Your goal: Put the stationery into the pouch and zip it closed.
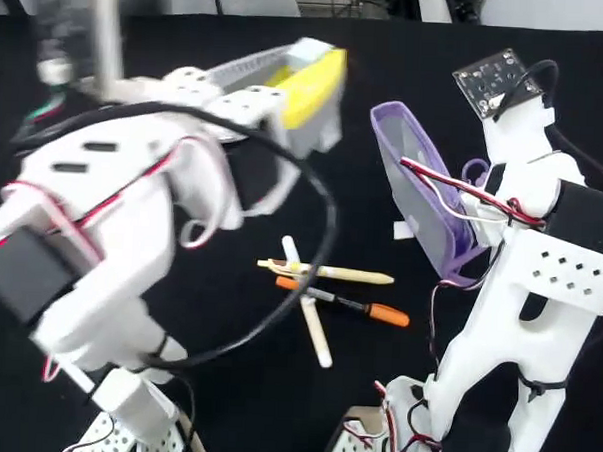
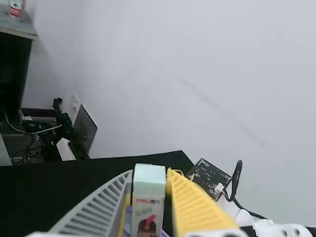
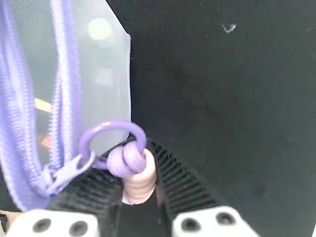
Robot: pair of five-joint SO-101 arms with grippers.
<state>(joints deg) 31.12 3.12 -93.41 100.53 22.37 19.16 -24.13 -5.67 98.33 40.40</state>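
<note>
L wrist view: left gripper fingers clamp a small white box, its lower end cut off. High view puts the box in the air just beside the pouch. R wrist view: right gripper pinches the pouch's coiled zip pull. High view: three pens on the table near the pouch. Can't tell if the zip's open.

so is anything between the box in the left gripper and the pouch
Nothing visible does. The left gripper holds the small white box beside the purple pouch, which the right gripper holds by its zip pull; only bare table shows between them. The pens lie nearer the arms' bases, off that path.
</note>
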